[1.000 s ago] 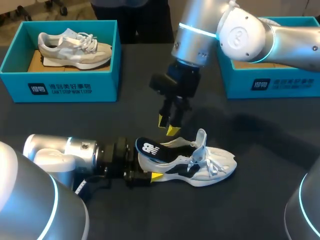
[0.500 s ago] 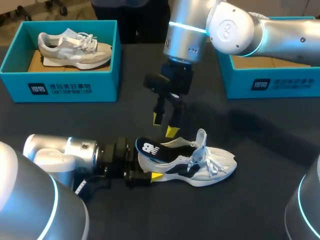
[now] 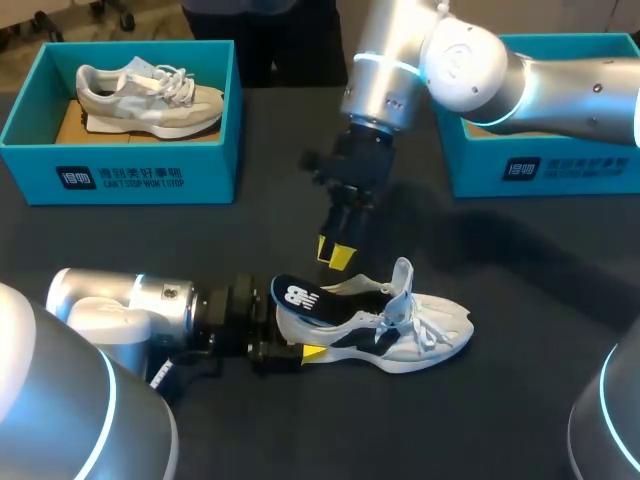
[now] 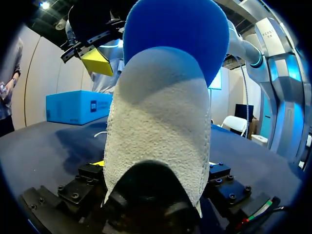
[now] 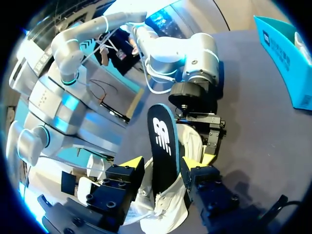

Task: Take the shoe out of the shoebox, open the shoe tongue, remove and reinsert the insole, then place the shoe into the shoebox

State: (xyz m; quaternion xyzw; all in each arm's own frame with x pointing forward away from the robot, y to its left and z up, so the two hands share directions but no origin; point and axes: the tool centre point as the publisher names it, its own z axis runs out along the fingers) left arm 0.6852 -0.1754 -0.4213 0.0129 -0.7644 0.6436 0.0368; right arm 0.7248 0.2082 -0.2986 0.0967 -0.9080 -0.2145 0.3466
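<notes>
Dark counter (image 3: pixel 540 400) with sneaker (image 3: pixel 420 335): left hand (image 3: pixel 300 340) clamps its heel; right hand (image 3: pixel 335 255) hovers narrowly parted above insole (image 3: pixel 298 297).

Two shoes (image 3: pixel 380 325) (image 3: pixel 150 95), two shoeboxes (image 3: pixel 120 175) (image 3: pixel 545 168), one insole (image 3: pixel 300 298) and two grippers (image 3: pixel 337 255) (image 3: pixel 288 350)

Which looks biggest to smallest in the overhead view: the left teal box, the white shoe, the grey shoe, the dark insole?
1. left teal box
2. white shoe
3. grey shoe, though it sits farther from the camera, so these two may really match
4. dark insole, only its sticking-out part showing
</notes>
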